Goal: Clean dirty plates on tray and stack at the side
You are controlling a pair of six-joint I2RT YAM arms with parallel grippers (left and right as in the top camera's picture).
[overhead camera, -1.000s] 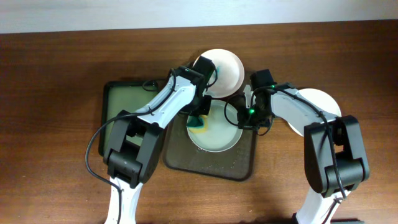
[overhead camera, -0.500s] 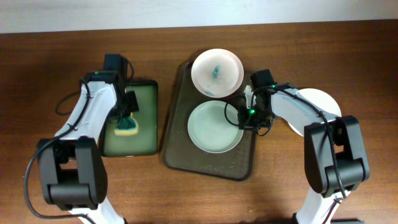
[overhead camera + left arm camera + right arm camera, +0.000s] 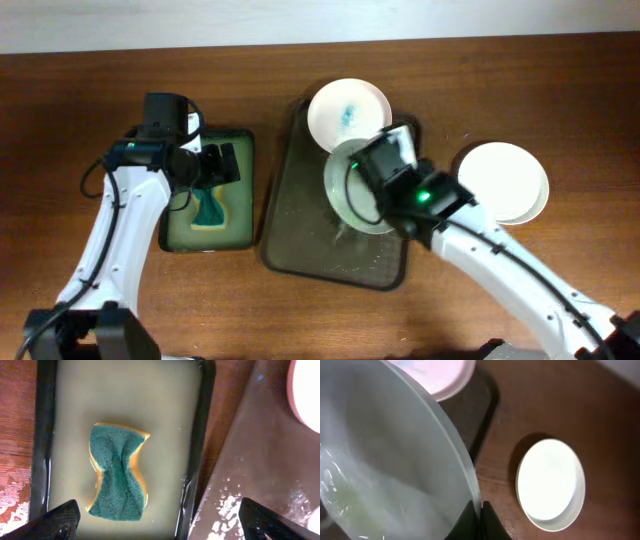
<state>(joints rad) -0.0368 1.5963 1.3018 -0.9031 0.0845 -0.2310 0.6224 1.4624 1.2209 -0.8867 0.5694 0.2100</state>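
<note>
carefully: my right fingers (image 3: 480, 515) clamp the green plate (image 3: 342, 200) by its rim; lift it tilted above the tray; left fingers (image 3: 157, 522) spread wide.

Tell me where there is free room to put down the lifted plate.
Bare wood lies right of the clean white plate and along the near edge before the dark tray. The tray's near half is bare. Crowded: the tray's far end, where smeared plate and held plate overlap.
</note>
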